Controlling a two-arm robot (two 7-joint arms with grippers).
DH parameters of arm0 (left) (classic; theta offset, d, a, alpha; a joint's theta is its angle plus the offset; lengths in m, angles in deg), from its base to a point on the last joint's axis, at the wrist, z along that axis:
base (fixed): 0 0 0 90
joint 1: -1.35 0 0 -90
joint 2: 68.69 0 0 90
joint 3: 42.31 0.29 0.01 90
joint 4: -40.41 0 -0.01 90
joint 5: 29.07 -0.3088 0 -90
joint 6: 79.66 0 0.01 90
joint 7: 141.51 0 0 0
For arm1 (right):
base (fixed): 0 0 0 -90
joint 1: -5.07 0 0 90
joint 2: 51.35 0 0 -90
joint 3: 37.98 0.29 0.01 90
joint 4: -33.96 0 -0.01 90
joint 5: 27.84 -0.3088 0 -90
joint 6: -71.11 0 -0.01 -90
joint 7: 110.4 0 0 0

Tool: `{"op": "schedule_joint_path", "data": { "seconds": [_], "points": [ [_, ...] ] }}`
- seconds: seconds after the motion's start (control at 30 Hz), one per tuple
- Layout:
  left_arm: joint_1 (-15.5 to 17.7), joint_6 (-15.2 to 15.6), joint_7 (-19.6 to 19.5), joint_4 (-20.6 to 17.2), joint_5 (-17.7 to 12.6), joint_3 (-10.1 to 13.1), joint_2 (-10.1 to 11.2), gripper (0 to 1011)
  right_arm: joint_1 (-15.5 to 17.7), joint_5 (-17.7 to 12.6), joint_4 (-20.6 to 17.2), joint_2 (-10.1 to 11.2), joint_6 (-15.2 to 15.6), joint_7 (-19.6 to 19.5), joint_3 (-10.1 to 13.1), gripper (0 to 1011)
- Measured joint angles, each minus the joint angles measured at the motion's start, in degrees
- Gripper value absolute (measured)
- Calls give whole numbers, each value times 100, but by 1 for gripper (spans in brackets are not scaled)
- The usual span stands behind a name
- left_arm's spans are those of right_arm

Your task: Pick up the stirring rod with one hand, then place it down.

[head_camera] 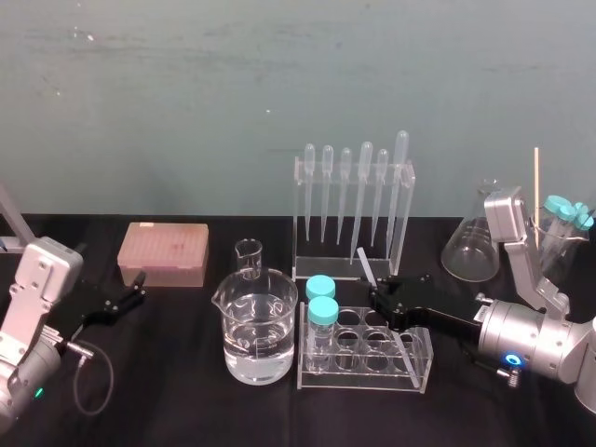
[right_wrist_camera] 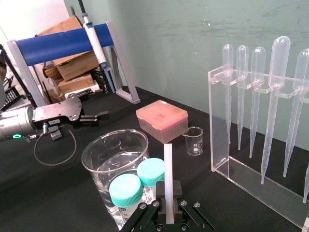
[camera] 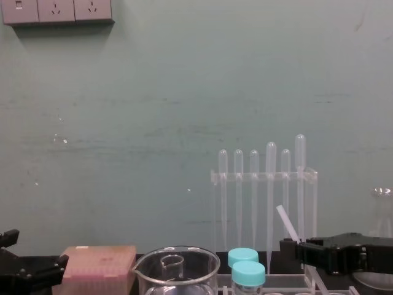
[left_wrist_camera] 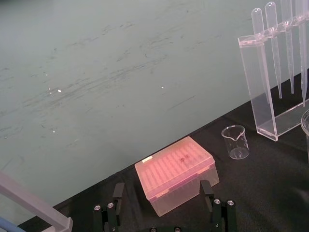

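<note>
A pink box sits at centre left on the black table. Right of it, a small beaker stands just behind a big beaker part-filled with clear liquid. At centre, a clear rack holds two teal-capped vials at its left end. Behind it, a stand hangs six pipettes. A flask stands at right.

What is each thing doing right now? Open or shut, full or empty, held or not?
stirring rod: held, tilted, not yet lifted.
right gripper: shut on the stirring rod, by the tube rack.
left gripper: open, holding nothing, at the left.
big beaker: part full of clear liquid.
small beaker: empty.
pink box: lid shut.
two tubes: capped, standing in the tube rack.
pipettes: hanging upright.
</note>
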Motion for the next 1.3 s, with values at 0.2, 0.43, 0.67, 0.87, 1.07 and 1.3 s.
{"op": "schedule_joint_path", "data": {
  "seconds": [0.2, 0.43, 0.67, 0.87, 1.07, 1.3],
  "points": [
    [0, 0, 0, 0, 0, 0, 0, 1000, 0, 0, 0, 0, 0, 0, 0, 75],
    [0, 0, 0, 0, 0, 0, 0, 1000, 49, 232, -138, 44, -307, -223, 43, 75],
    [0, 0, 0, 0, 0, 0, 0, 1000, 135, 699, -410, 61, -885, -617, 235, 75],
    [0, 0, 0, 0, 0, 0, 0, 1000, 185, 940, -534, -26, -1437, -853, 468, 75],
    [0, 0, 0, 0, 0, 0, 0, 1000, 260, 858, -541, -210, -2052, -882, 780, 75],
    [0, 0, 0, 0, 0, 0, 0, 1000, 393, 605, -465, -404, -2654, -769, 1127, 75]
  ]
}}
